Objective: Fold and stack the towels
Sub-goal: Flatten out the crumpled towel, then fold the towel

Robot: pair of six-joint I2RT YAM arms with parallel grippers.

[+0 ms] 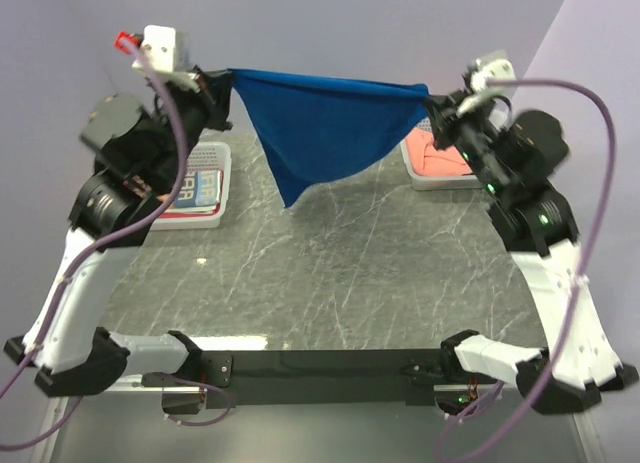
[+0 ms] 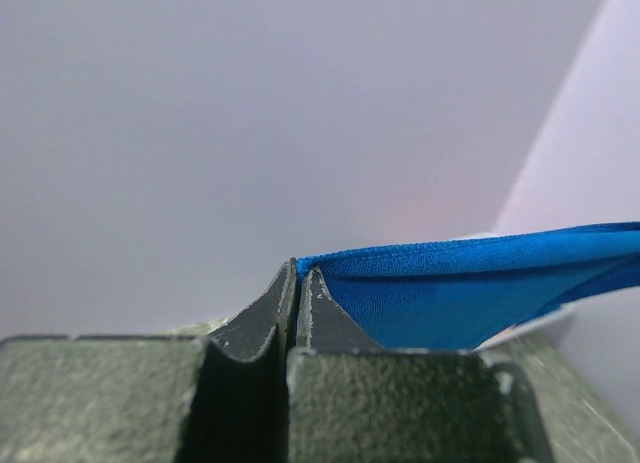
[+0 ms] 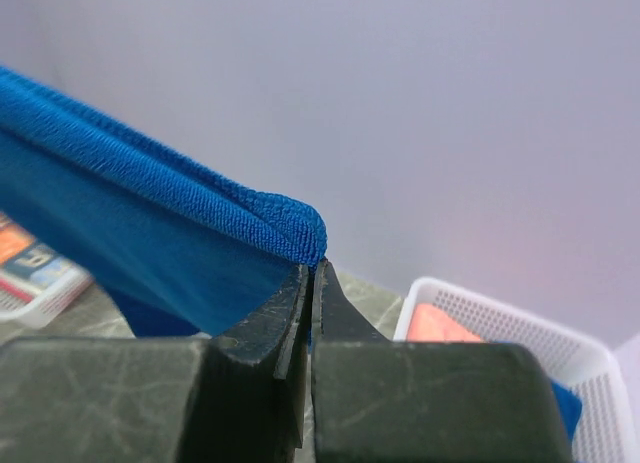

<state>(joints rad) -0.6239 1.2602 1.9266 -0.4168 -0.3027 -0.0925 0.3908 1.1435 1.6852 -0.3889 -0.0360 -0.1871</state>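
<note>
A deep blue towel point(image 1: 325, 128) hangs stretched in the air between my two grippers, its lower part drooping to a point above the marble table point(image 1: 330, 273). My left gripper point(image 1: 228, 81) is shut on the towel's left corner; the left wrist view shows the blue towel point(image 2: 470, 298) pinched at that gripper's tips point(image 2: 297, 273). My right gripper point(image 1: 432, 105) is shut on the right corner; the right wrist view shows the towel point(image 3: 150, 223) clamped at that gripper's tips point(image 3: 312, 268). A salmon-peach towel point(image 1: 440, 155) lies in the right basket. A printed orange/blue towel point(image 1: 195, 193) lies in the left basket.
A white mesh basket point(image 1: 212, 215) stands at the back left under my left arm. Another white mesh basket point(image 1: 425, 178) stands at the back right, also in the right wrist view point(image 3: 520, 328). Purple cables loop off both arms. Walls close in behind.
</note>
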